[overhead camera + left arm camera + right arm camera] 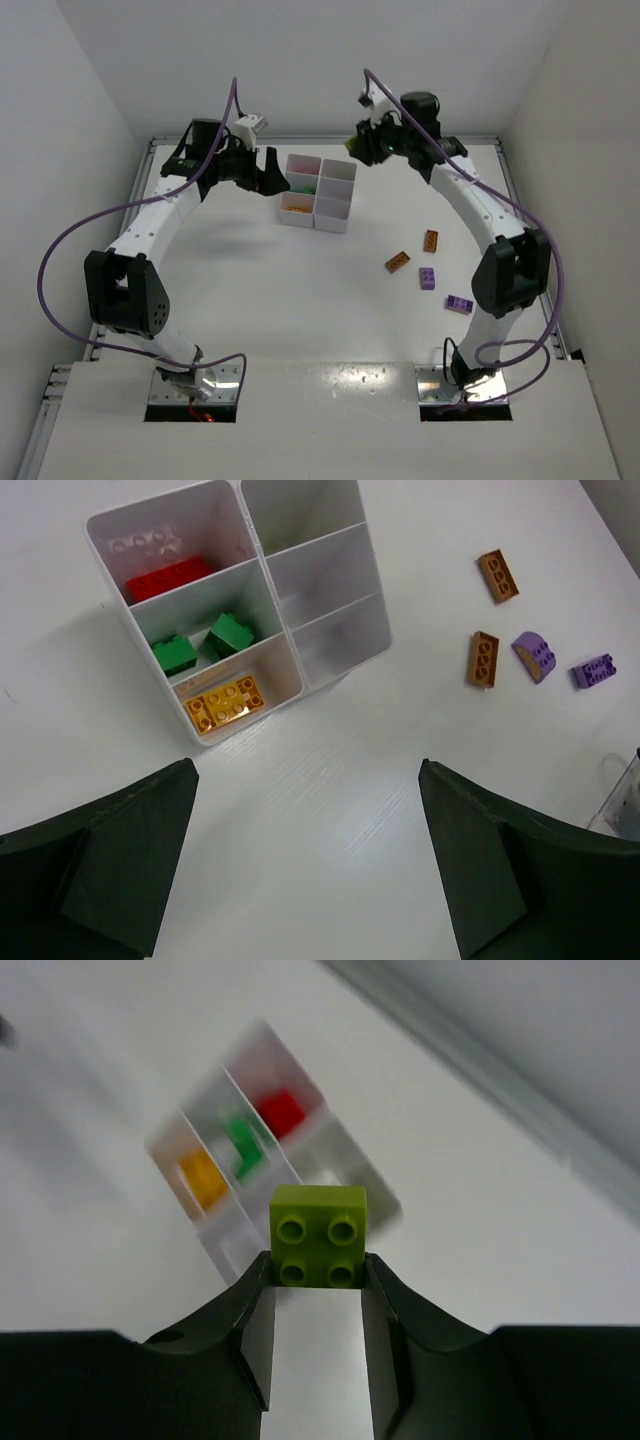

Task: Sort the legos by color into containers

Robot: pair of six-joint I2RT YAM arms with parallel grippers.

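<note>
Top external view: the white tray (331, 223) sits toward 12 o'clock on the worktop (300, 310), with an arm on either side of it. The left pincer (272, 176) hangs at the tray's 9 o'clock, just beside its wall. The right pincer (366, 148) is up in the air at about 1 o'clock from the tray, and a lime brick (358, 148) shows as a small speck at its tip. Out at the tray's 4 o'clock, well apart from it, lie two orange bricks (397, 262) and, nearer the arm bases, two purple bricks (427, 278).

From the right wrist you see it plainly. The right pincer (317, 1278) is drawn in narrow on the lime brick (319, 1222), studs facing the camera, one finger against each side. Past it, blurred, is the tray (330, 1150), at about 11 o'clock from the brick.

The left wrist camera shows the left pincer (310, 880) spread wide and holding nothing, its dark fingers (105, 870) over bare worktop. The tray (345, 665) lies at 11 o'clock in that picture. One column of its compartments holds a red brick (167, 578), then two green bricks (230, 636), then a yellow brick (225, 702) in the compartment nearest the pincer. The orange bricks (484, 659) and purple bricks (593, 670) are scattered out at 2 o'clock.
</note>
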